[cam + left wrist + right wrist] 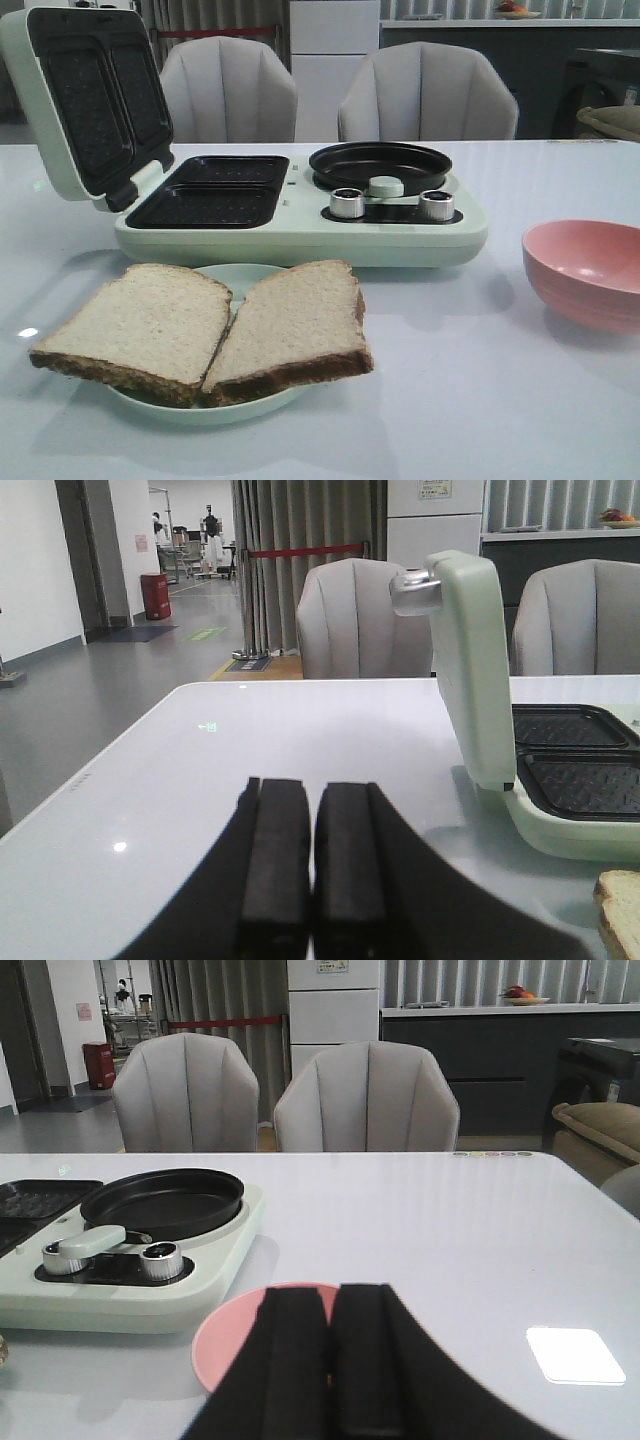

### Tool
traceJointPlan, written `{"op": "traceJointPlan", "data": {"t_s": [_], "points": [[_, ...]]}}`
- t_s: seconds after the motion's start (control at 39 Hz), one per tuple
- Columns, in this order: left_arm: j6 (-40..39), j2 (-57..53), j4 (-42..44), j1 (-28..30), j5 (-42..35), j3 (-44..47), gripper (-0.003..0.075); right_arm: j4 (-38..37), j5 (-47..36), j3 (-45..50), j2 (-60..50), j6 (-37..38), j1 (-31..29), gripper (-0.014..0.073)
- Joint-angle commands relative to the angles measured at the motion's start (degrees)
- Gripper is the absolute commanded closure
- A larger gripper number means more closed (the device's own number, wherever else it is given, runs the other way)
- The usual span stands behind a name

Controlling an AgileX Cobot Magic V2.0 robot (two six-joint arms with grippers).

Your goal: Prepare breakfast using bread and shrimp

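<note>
Two slices of bread lie side by side on a pale green plate (pixel 200 412) at the table's front left: the left slice (pixel 140 325) and the right slice (pixel 295 320). A corner of bread also shows in the left wrist view (pixel 622 910). No shrimp can be made out; a tiny orange speck shows through the slit between the right fingers, and I cannot tell what it is. My left gripper (pixel 312 785) is slightly open and empty, low over the table left of the machine's lid. My right gripper (pixel 332 1290) is slightly open, right over the pink bowl (pixel 225 1335). Neither gripper shows in the front view.
A pale green breakfast maker (pixel 300 240) stands behind the plate, its lid (pixel 85 100) raised at the left over two dark grill trays (pixel 210 190). Its round black pan (pixel 380 163) and two metal knobs (pixel 347 203) are on its right. The pink bowl (pixel 585 270) sits at the right. Two chairs stand behind the table.
</note>
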Motion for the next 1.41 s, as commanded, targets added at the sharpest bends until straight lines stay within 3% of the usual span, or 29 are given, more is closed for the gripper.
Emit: {"op": "traceJointPlan", "data": {"t_s": [0.0, 0.77, 1.13, 1.38], "points": [[-0.6, -0.9, -0.6, -0.4, -4.6, 1.1, 0.0606, -0.6, -5.3, -0.8, -1.2, -0.1, -0.3, 0.0459], [-0.6, -0.9, -0.6, -0.4, -5.3, 1.1, 0.0606, -0.6, -5.3, -0.8, -1.2, -0.1, -0.3, 0.0459], [-0.6, -0.9, 0.4, -0.4, -14.1, 1.1, 0.0606, -0.6, -5.2, -0.8, -1.2, -0.1, -0.3, 0.0459], [-0.6, -0.9, 0.4, -0.4, -30.0, 0.8, 0.0606, -0.6, -5.2, -0.8, -1.2, -0.1, -0.3, 0.0459]]}}
